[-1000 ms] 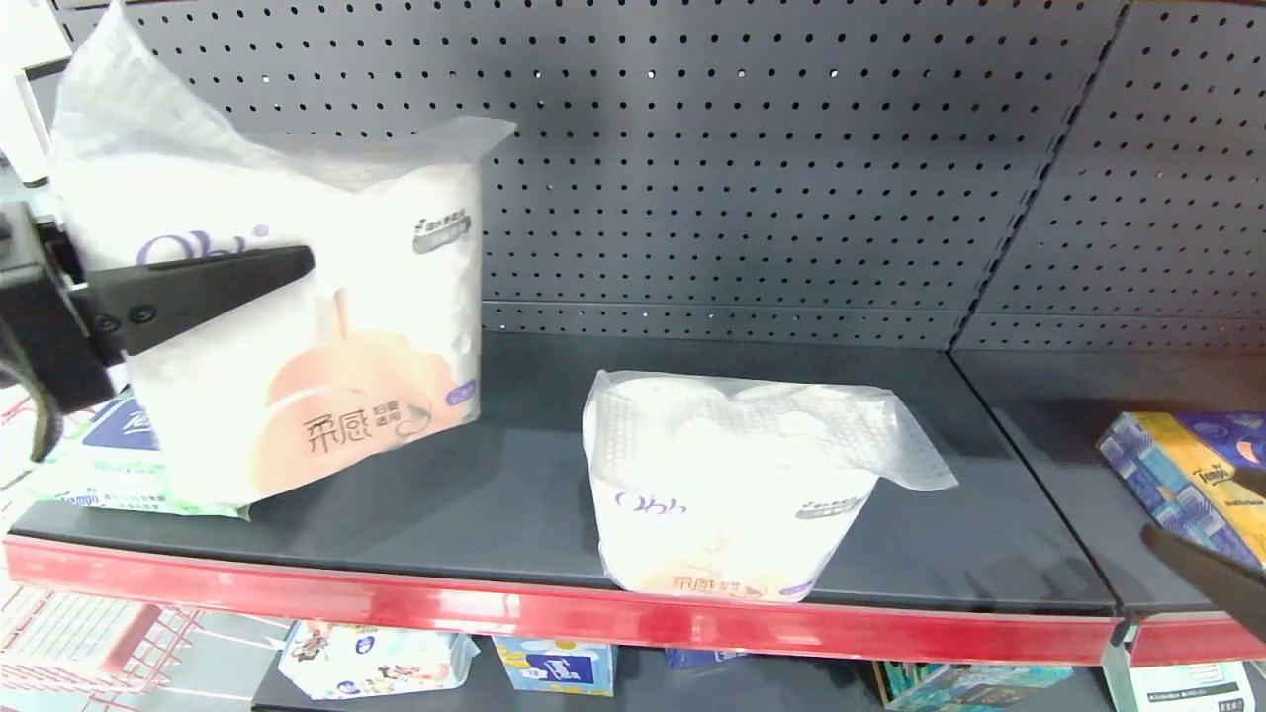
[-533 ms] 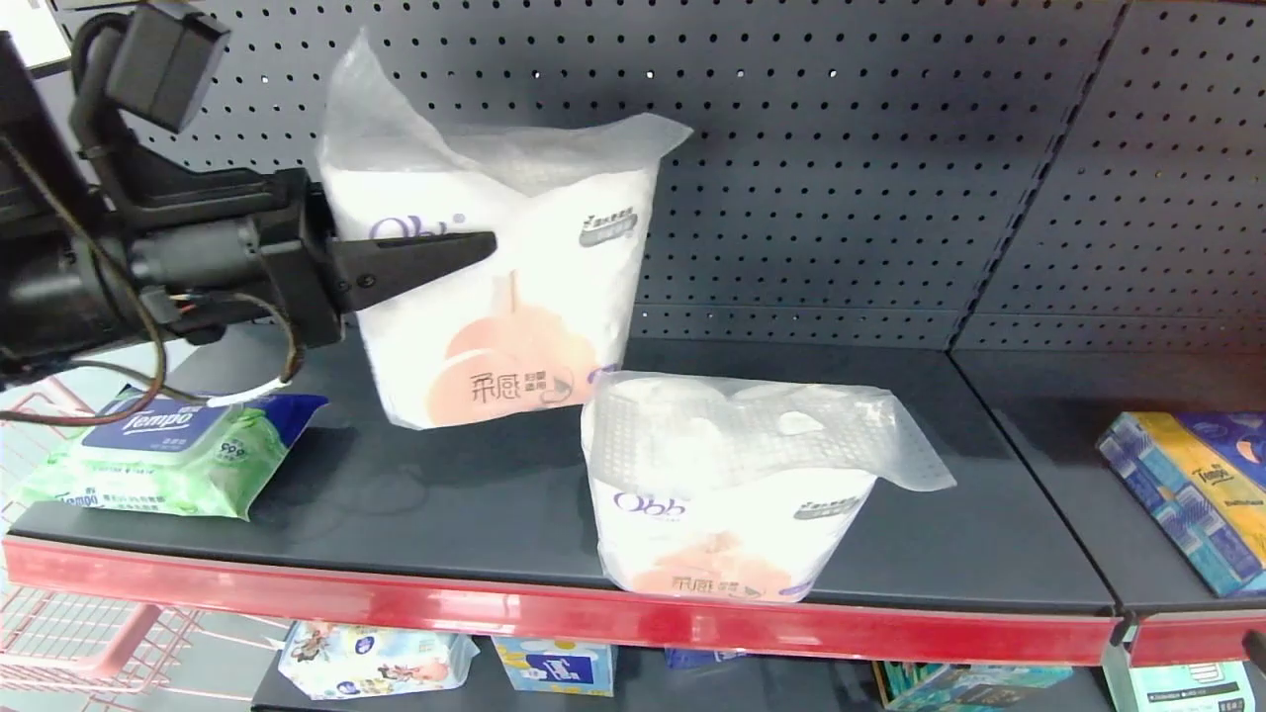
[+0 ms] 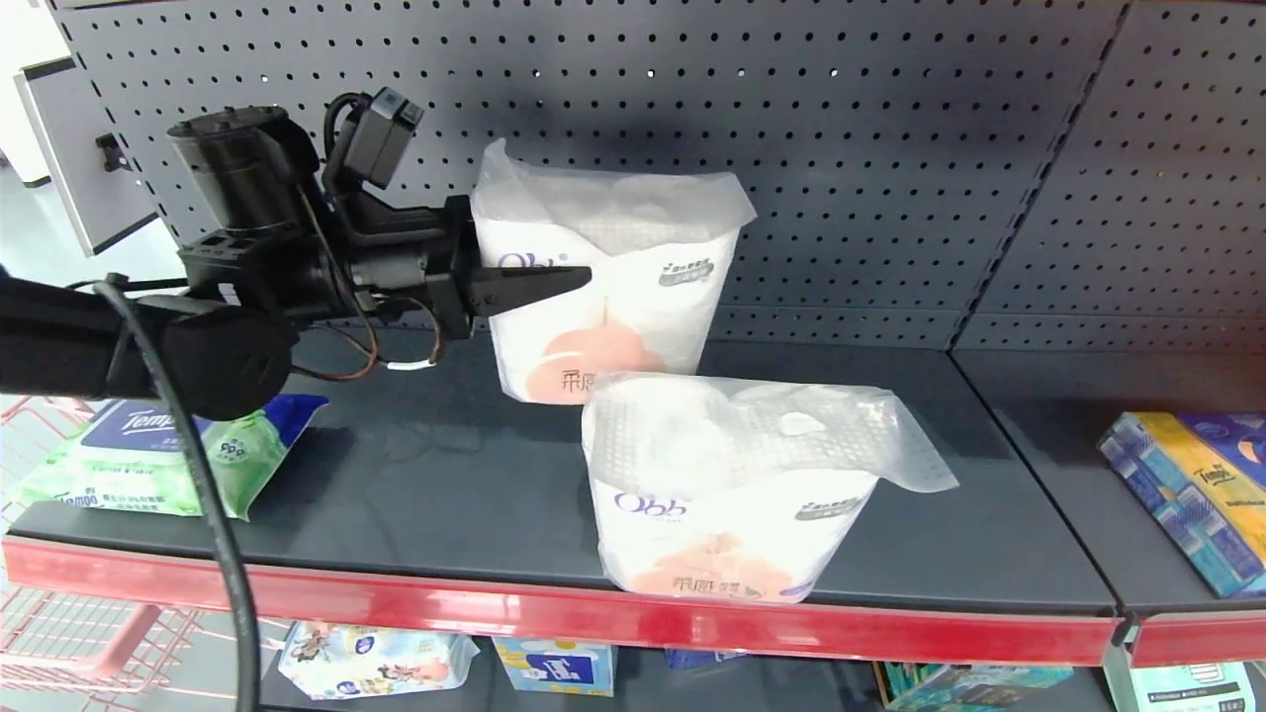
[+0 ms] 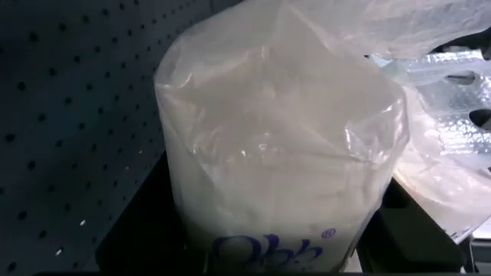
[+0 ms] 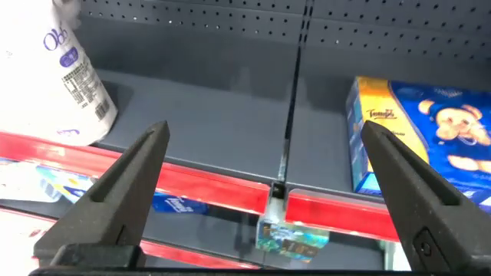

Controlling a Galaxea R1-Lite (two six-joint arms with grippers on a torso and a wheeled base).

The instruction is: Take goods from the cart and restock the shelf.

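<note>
Shelf (image 3: 445, 494): front pack (image 3: 722, 514), wipes (image 3: 119, 475) | left fingers (image 3: 524, 285) clamp rear pack (image 3: 633, 297) | right fingers (image 5: 115, 207) wide, empty

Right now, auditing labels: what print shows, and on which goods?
Held paper pack: purple lettering, grey tag, dark characters.
Front paper pack: same markings.
Wipes pack: white lettering on blue label.
Blue box: small lettering, blurred.
Lower-shelf goods: too small to read.
</note>
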